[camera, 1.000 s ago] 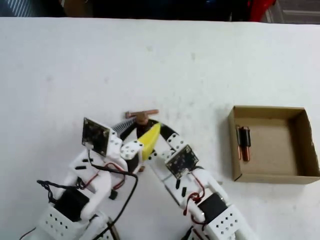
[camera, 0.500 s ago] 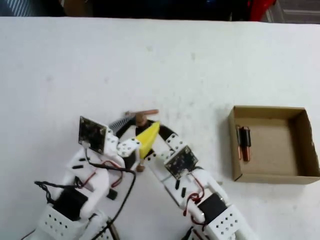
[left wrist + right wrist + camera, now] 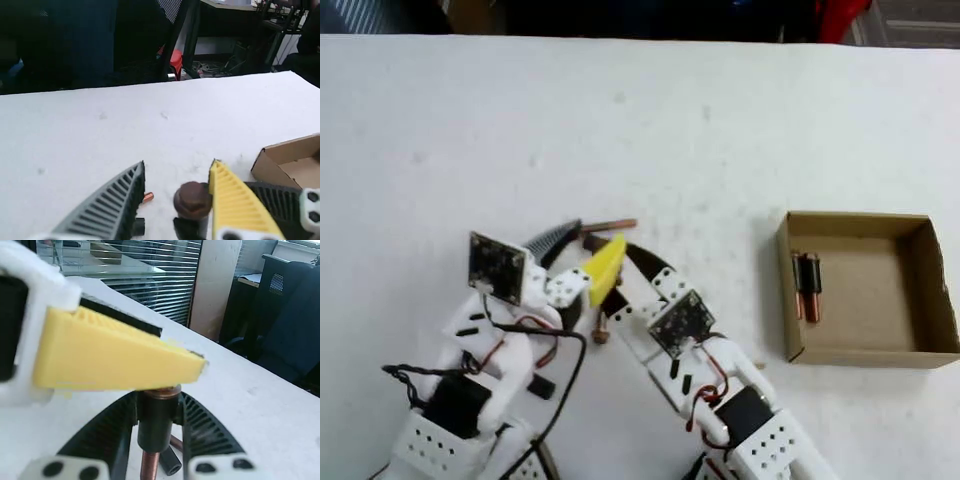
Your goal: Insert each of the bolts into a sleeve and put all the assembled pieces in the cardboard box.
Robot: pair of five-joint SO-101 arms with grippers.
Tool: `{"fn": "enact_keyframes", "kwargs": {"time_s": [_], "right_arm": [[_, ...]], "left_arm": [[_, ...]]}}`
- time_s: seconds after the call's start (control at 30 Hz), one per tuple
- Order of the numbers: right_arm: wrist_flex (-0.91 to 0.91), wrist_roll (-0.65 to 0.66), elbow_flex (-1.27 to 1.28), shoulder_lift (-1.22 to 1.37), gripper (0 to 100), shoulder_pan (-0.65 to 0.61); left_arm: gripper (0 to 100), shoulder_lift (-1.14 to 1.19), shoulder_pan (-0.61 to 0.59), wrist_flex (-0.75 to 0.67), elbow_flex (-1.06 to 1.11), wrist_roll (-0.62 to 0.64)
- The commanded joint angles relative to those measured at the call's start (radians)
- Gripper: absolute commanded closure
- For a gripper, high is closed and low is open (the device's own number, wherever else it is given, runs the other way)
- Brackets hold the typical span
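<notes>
Right gripper (image 3: 156,412) is clamping the black sleeve (image 3: 156,429) upright between its ribbed black fingers. My read is that it's holding the bore vertical so a bolt drops straight in.

The bolt (image 3: 192,199) is sitting in that sleeve: dull brown head on top, smooth copper shank sticking out below.

Left gripper (image 3: 177,165) is hanging open over the head, with the grey ribbed finger on one side and the yellow wedge-shaped finger on the other. The head is lying just beside the yellow finger, and I can't tell if they're touching. Looks like the inserting side of the job, not a grasp.

The held piece is sitting above the counter (image 3: 720,130) between the two arms, well apart from the cardboard box (image 3: 850,220).

A loose bolt (image 3: 610,226) is lying flat on the matte white counter just beyond the grippers. It's a thin copper rod, likely to roll. A loose sleeve (image 3: 171,463), a short black tube with an open end, is lying just beside it and looks to be waiting its turn.

The box is open-topped, plain brown card with low walls. It's holding an assembled piece (image 3: 807,285) flat against the wall nearest the arms, black over copper — can't tell if that's one piece or two.

The held piece looks ready to go to the box.
</notes>
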Motion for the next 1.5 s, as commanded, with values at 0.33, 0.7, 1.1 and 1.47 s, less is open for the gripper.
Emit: {"fn": "enact_keyframes", "kwargs": {"time_s": [0.33, 0.7, 1.1, 1.47], "right_arm": [[0.031, 0.014, 0.008, -0.018, 98.1, 0.102], [0.220, 0.008, -0.147, -0.018, 98.1, 0.318], [0.570, 0.008, -0.445, -0.010, 98.2, 0.447], [0.871, 0.008, -0.810, 0.067, 98.2, 0.452]], "left_arm": [[94, -0.012, -0.085, -0.037, -0.163, -0.012], [98, -0.013, -0.119, 0.158, -0.163, -0.117], [98, -0.179, -0.243, 0.330, -0.161, -0.117], [98, -0.277, -0.423, 0.439, -0.160, -0.178]]}}
